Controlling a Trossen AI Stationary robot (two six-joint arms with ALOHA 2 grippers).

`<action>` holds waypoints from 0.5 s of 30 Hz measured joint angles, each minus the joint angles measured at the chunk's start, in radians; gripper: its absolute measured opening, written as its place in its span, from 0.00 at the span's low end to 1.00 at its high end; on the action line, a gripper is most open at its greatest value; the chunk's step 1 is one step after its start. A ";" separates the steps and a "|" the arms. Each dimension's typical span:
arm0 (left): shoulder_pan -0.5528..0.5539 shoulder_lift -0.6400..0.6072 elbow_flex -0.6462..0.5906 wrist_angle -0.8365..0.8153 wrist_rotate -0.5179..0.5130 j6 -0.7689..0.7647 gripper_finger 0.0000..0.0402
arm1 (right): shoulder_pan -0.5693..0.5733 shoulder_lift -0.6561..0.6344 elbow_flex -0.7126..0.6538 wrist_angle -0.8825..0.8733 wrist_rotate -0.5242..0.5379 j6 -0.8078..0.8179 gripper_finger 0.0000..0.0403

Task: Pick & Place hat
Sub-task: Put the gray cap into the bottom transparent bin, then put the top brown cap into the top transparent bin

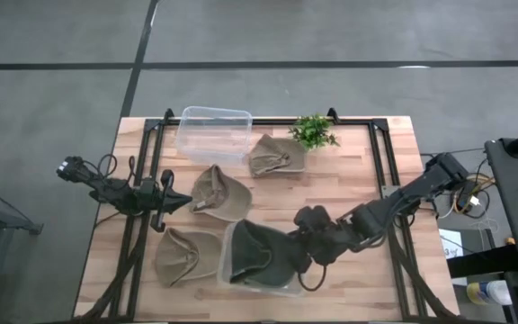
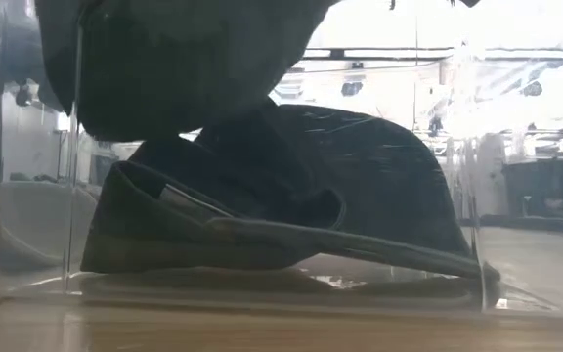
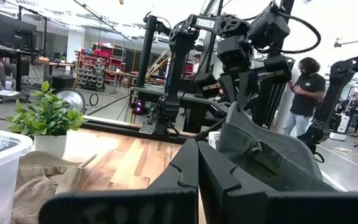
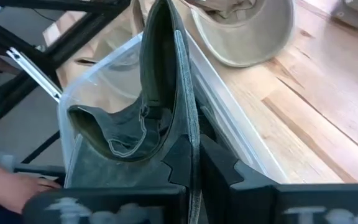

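Near edge of the table, right of centre: the right gripper [image 1: 306, 254] hangs over a clear bin [image 1: 281, 288], its fingers [image 4: 180, 163] clenched on the fabric of a dark green hat [image 1: 263, 256].
Dark green hat: held up above the clear bin, one fold pinched upright between the fingers; the low view shows another dark hat lying on the bin floor.
Clear bin: stands at the near edge of the table [image 1: 349, 180], just right of a tan hat.
Left gripper [image 1: 183, 202]: waits over the left half of the table, fingers [image 3: 188, 168] pressed together, holding nothing.
Tan hats: one [image 1: 187, 256] at the near left, touching the bin's side; one [image 1: 219, 192] at the middle of the table, just beside the left gripper's tip; one [image 1: 277, 157] toward the far edge.
Second clear bin [image 1: 212, 133]: at the far edge, left of centre, beside the far tan hat.
Plant [image 1: 313, 131]: small and green, at the far edge, right of that hat.
Room behind: a person [image 3: 303, 93] in a dark shirt stands well apart from the table.
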 joint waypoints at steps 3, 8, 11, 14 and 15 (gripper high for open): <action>0.000 0.000 0.000 0.000 0.000 0.000 0.00 | -0.002 0.014 -0.004 -0.010 -0.017 0.019 0.04; 0.000 0.000 0.000 0.001 0.000 0.000 0.00 | -0.019 0.042 -0.006 -0.051 -0.111 0.066 0.18; 0.000 0.000 0.000 0.002 0.000 0.000 0.00 | -0.026 0.044 -0.006 -0.044 -0.146 0.067 0.30; 0.000 0.001 0.000 0.002 0.000 0.000 0.00 | -0.030 0.028 0.003 -0.044 -0.140 0.053 0.41; 0.000 0.001 0.000 0.001 0.000 0.000 0.00 | -0.030 0.020 0.011 -0.048 -0.133 0.035 0.44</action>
